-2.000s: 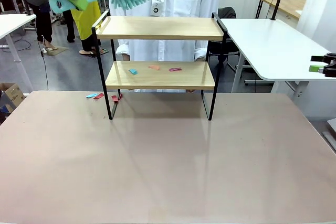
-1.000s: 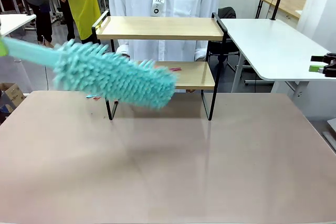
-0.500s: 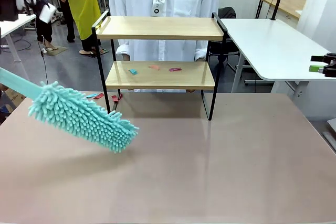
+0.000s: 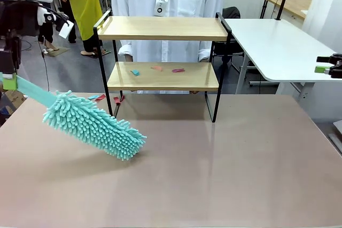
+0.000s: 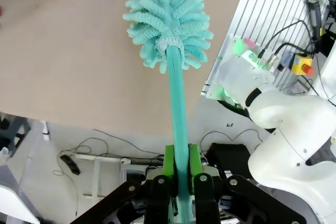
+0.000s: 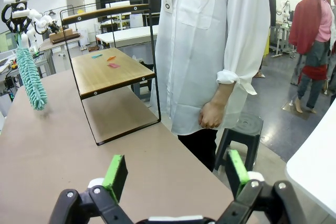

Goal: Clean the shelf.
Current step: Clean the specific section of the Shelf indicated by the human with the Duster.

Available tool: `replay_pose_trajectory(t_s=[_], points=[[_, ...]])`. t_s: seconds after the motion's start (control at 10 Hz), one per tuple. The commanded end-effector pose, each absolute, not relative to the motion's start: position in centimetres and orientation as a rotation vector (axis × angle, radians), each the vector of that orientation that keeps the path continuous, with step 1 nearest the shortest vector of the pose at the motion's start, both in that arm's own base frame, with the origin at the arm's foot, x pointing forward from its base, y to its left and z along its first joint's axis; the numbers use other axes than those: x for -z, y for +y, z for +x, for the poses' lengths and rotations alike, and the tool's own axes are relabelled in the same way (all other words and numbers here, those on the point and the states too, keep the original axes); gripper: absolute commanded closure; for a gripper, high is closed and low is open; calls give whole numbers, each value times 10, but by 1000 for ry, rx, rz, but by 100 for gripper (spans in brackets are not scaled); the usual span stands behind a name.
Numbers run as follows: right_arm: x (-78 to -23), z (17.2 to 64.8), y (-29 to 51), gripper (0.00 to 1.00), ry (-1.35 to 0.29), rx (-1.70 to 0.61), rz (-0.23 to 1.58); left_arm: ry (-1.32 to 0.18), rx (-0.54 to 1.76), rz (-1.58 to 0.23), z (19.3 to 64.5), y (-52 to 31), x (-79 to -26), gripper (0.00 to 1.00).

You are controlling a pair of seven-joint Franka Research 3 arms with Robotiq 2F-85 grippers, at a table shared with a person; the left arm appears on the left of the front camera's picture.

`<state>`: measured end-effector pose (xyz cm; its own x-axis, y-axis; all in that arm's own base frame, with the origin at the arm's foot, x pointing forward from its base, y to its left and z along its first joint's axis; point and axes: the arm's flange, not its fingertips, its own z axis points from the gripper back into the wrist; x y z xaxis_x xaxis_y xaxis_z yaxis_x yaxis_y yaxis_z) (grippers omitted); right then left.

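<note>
Duster (image 4: 93, 125) down from shelf (image 4: 163, 28) — left tool (image 5: 181, 161) clenched on it, right tool (image 6: 176, 170) released — scraps (image 4: 156, 69) inside

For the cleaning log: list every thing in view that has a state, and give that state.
duster, head tilted down over the table, apart from the shelf.
left gripper, shut on the duster handle.
right gripper, open, empty.
shelf, upright, top board bare.
scraps, three lying on the lower board.
more scraps, on the table by the shelf's left leg.
</note>
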<state>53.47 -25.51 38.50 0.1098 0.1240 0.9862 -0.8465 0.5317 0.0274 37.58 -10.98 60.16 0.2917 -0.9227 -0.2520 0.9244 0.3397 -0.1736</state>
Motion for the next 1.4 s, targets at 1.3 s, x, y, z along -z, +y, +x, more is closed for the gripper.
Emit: replay_pose_trajectory(t_s=[1.3], points=[[-387,536,-254,0,-1264,-816,719,341,1217,4,370,-106,-605,87]])
